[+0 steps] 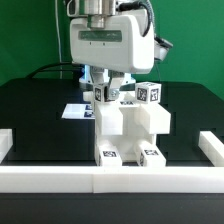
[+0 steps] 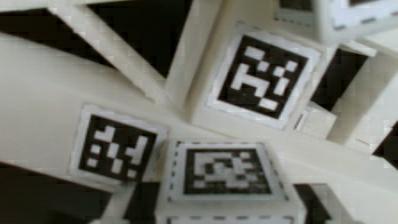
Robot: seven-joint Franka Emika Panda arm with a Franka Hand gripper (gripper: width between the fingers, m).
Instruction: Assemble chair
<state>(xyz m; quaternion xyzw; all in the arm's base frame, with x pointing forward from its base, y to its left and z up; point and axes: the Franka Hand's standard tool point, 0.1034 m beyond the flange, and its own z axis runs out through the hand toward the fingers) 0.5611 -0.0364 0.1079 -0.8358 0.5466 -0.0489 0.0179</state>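
Fingers (image 1: pixel 105 94) stood nearly closed, apparently gripping a tagged piece atop the half-built chair (image 1: pixel 130 125) (braced against the front rail (image 1: pixel 110 178) for steadiness) on the black tabletop (image 1: pixel 40 110).

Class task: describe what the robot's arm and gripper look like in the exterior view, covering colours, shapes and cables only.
The arm's end is a boxy white housing below a grey metallic cylinder. Dark cables loop from its top on the exterior view's right. The gripper below has short pale grey fingers on a pale body; no markings are readable.
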